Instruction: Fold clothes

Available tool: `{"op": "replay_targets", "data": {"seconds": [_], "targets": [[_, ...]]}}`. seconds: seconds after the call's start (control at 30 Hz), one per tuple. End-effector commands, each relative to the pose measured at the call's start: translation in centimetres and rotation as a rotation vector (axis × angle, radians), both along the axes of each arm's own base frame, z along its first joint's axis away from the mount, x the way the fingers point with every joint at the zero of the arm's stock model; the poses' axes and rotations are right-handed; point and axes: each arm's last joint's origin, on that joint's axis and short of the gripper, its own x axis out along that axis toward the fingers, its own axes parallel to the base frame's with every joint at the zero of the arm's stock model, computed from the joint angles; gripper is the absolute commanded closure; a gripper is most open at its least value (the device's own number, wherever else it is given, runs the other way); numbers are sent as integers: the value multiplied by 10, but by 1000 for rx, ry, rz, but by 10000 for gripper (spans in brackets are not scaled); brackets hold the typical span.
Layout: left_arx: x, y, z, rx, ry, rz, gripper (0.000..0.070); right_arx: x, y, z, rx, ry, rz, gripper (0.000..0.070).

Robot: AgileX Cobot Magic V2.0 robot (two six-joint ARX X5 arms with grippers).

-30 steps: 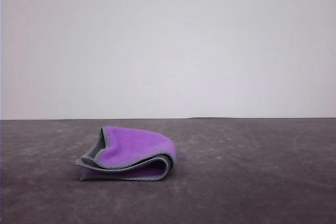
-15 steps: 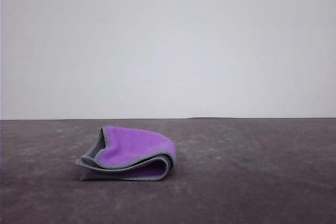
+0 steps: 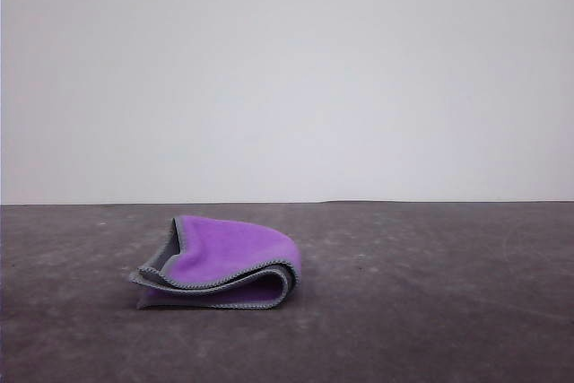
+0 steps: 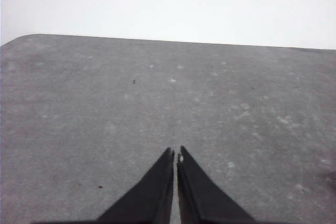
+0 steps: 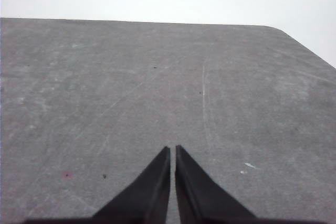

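The clothes (image 3: 224, 262) are one small cloth lying folded over on the dark grey table (image 3: 430, 293), left of centre in the front view. Its bright purple face is up, a strip of dark grey shows at the left end, and light grey stitched edging runs along the layered front edge. In the left wrist view my left gripper (image 4: 176, 154) is shut, its black fingers meeting over bare table with nothing between them. My right gripper (image 5: 172, 149) in the right wrist view is shut the same way, above bare scratched table.
A plain white wall (image 3: 287, 69) rises behind the table's far edge. The table top (image 4: 105, 103) has a rounded far corner in each wrist view. Faint scratches and specks mark the surface (image 5: 205, 93).
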Motion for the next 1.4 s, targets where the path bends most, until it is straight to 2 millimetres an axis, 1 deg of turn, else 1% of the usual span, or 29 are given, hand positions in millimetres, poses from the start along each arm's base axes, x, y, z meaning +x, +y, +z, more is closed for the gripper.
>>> {"op": "replay_targets", "data": {"seconds": [0.0,1.37], "targets": [[1,0,-5,9,6,-2,700,0,0,-1,10,-7,-2,685],[1,0,-5,8,6,-2,700,0,0,-1,10,-7,-2,685]]}}
